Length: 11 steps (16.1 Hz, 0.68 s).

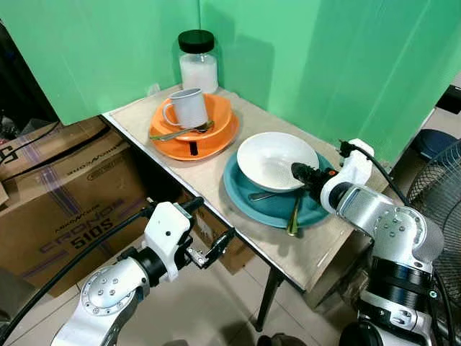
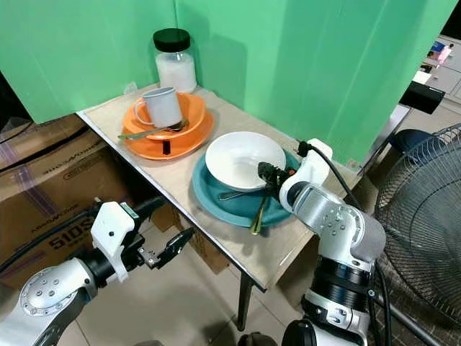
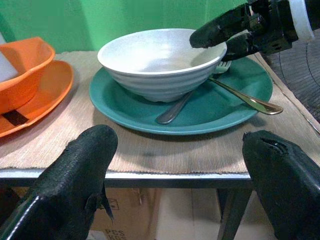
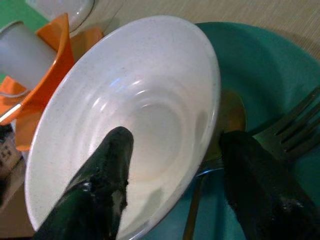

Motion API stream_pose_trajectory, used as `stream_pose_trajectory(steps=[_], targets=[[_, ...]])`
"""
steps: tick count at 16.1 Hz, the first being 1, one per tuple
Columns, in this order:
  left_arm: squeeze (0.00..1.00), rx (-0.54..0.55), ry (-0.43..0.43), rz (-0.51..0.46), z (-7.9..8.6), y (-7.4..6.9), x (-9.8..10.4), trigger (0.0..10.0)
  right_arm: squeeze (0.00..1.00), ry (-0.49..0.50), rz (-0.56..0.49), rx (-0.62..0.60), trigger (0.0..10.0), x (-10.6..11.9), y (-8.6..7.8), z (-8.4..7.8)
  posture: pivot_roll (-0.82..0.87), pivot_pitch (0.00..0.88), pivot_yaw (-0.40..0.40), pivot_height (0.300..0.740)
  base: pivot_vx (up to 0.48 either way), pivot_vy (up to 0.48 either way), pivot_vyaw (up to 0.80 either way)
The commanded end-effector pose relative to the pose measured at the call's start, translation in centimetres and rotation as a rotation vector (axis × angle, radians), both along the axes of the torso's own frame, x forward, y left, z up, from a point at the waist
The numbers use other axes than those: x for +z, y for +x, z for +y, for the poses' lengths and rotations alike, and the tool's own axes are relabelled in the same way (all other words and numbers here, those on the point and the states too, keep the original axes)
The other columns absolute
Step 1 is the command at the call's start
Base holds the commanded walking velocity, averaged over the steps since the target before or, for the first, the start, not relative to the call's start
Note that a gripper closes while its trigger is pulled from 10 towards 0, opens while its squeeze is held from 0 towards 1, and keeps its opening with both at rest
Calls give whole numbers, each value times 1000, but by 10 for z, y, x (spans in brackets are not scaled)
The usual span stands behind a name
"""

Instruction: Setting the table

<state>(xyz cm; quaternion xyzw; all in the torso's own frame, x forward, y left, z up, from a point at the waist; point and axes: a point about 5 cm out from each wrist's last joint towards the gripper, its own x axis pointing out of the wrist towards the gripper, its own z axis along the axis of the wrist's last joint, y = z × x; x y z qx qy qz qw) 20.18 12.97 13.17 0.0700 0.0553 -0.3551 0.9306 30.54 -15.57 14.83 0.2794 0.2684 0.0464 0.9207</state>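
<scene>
1. Astride the near rim of the white bowl, the right claw has its fingers apart, one inside, one outside.
2. Beneath that claw, the bowl sits empty on the teal plate with a fork and spoon.
3. Likely step: grasping the bowl; next, close and lift level.
4. Left claw hangs apart just off the table edge.
5. Well beyond, a mug sits in an orange bowl.

A green backdrop stands behind my desk, folding at a corner. The desk has a woven beige top and a dark metal leg on a light tiled floor. To my left, cardboard boxes sit stacked beside the desk. To my right stands a floor fan with a wire grille.
</scene>
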Motion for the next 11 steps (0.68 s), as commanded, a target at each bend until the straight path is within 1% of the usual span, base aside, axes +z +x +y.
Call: stream_pose_trajectory(steps=[1,2,5,11], targets=[[0,-29,0,12,-2,-1,-1,10000,0,24,10,1,0,1,1,1,40,24,10,740,0,0,0],[0,-42,-10,26,-3,-2,-1,10000,0,42,24,-1,0,0,0,2,42,24,10,740,0,0,0],[0,-39,-10,23,-2,-1,0,10000,0,69,46,-4,0,-3,-3,5,42,23,9,740,0,0,0],[0,-38,-1,21,-1,-1,-1,10000,0,71,63,-3,0,-7,-6,8,44,25,12,740,0,0,0]])
